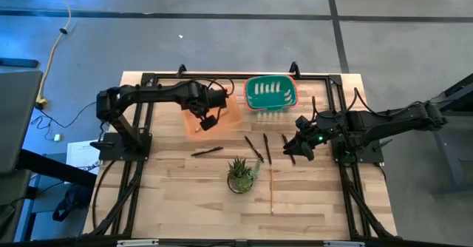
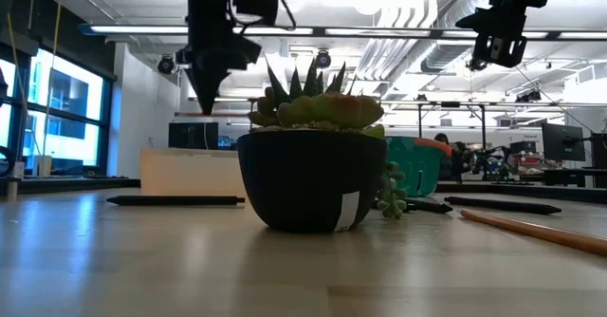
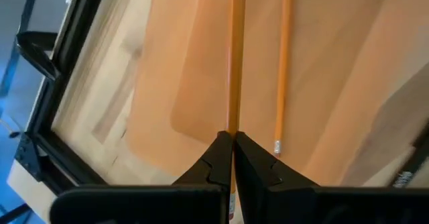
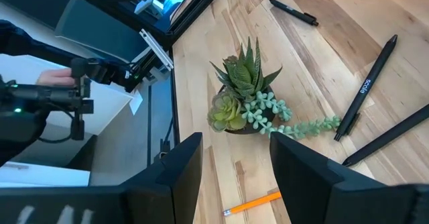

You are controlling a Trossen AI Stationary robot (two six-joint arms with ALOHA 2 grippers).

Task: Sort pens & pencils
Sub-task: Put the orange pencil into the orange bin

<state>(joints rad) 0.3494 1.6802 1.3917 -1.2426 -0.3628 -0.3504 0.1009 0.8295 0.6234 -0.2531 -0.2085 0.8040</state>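
Wrist view alone shows left gripper [image 3: 232, 140] pinching pencil [image 3: 235, 56].

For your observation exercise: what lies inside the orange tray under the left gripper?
In the orange tray one pencil lies loose; the left gripper holds a second pencil above it. The gripper hides the tray beneath.

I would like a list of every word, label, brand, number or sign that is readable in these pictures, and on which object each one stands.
Light print on the barrel of the thin black pen beside the succulent plant in its dark pot: seems to read "scale".
White label on the dark pot in the low view: shows no legible text.
Faint mark at the edge of the left wrist view: blurred, unreadable.
Nothing else carries readable text.
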